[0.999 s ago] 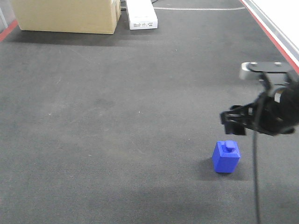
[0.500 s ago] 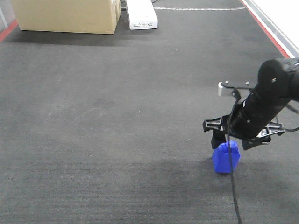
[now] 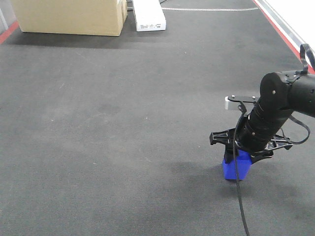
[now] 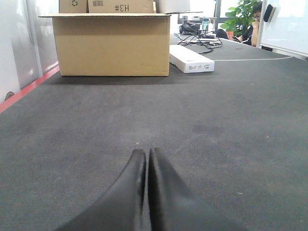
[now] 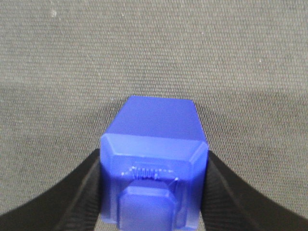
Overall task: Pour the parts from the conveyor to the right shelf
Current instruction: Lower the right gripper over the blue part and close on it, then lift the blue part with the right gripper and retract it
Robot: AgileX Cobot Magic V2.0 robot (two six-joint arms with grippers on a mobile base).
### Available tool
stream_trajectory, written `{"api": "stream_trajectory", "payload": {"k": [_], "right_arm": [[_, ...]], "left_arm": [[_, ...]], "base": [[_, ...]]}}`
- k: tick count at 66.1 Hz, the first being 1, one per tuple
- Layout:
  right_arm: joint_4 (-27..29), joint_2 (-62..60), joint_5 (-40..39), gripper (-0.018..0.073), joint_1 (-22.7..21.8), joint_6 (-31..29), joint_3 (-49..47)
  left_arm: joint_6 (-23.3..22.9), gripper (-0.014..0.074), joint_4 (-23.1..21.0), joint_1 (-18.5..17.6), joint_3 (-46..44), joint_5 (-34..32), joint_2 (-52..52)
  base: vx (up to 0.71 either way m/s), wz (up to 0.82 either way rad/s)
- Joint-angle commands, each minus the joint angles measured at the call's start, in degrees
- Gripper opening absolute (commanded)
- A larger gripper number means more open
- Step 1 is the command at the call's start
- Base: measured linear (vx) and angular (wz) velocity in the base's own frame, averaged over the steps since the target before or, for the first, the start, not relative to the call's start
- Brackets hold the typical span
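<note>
right wrist view shows the part (image 5: 153, 144) between clamped fingers (image 5: 79, 190) of the right pincer (image 5: 153, 163).

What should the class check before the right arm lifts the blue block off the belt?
1. The blue block sits centred between the right gripper fingers: ok.
2. Fingers clamped firmly on it: ok.
3. Block resting on the conveyor: ok.
4. The left gripper shut, holding nothing: ok.
5. The hanging cable free of the block: cannot tell.
6. The right shelf in view: not ok.
</note>
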Motion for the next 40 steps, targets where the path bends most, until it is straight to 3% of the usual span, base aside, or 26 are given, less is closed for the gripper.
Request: {"api": "stream_trajectory", "payload": {"k": [1, 23, 40], "right_arm": [[-0.9, -3.8, -1.6, 0.0013, -0.2, 0.9, -1.7], [-8.1, -11.7, -3.6, -0.0008, -0.4, 2.6, -0.5], [-7.1, -20.9, -7.8, -0.0004, -6.7, 0.7, 7.7]], "left_arm": [[-0.4, -0.0006, -0.4, 0.1, -1.1, -4.5, -0.7], [-0.4, -0.0006, -0.4, 0.1, -1.1, -4.5, -0.7], [-0.4, -0.0006, -0.4, 0.1, -1.1, -4.5, -0.7]], "base": [[0.0, 0.0], [0.0, 0.0], [0.0, 0.0]]}}
